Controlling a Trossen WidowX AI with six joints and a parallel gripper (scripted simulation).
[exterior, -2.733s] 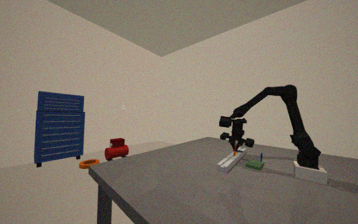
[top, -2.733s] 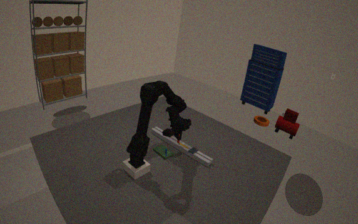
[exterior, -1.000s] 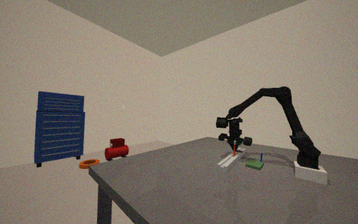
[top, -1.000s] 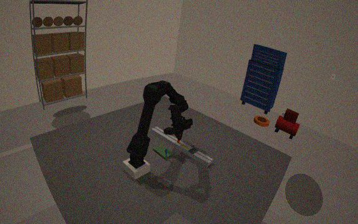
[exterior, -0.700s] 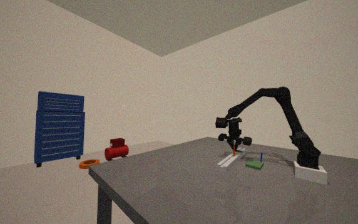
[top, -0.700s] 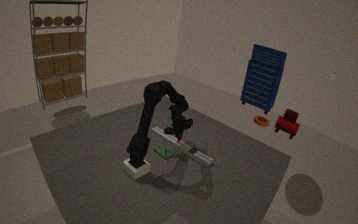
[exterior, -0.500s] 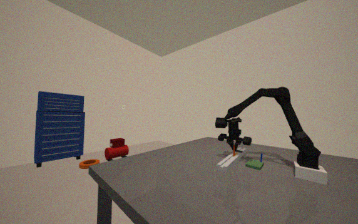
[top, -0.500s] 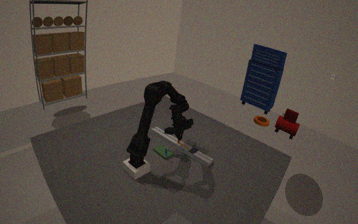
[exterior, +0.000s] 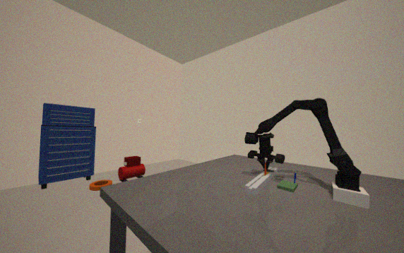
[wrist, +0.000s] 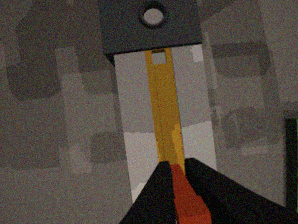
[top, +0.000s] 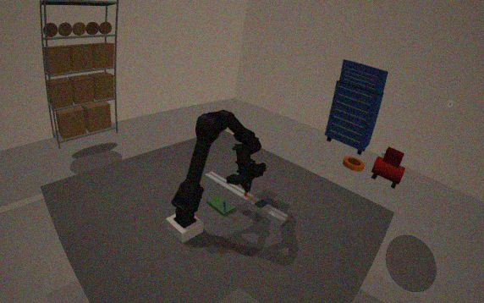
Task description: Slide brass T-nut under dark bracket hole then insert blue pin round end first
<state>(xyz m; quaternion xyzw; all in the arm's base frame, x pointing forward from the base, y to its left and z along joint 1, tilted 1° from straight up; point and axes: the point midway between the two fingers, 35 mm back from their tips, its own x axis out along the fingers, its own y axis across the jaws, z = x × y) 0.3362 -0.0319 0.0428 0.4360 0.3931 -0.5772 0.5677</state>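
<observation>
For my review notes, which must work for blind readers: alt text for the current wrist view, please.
Black gripper fingers grip the orange handle of a brass T-nut along a pale rail, its far end by the dark bracket with a round hole.

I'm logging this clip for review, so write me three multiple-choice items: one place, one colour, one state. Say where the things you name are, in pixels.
1. Where is the blue pin?
A. on the rail
B. at the green tray
C. between the fingers

2. What colour is the T-nut's handle?
A. orange
B. green
C. white

3. How is the gripper?
A. wide open
B. shut on nothing
C. shut on the handle

Key:
1 B: the blue pin (top: 224, 206) (exterior: 294, 177) stands at the green tray (top: 215, 202) (exterior: 287, 186).
2 A: the handle (top: 246, 194) (exterior: 265, 169) (wrist: 192, 202) shows orange.
3 C: the gripper (top: 247, 190) (exterior: 265, 170) (wrist: 176, 168) has the handle between its fingers.
</observation>
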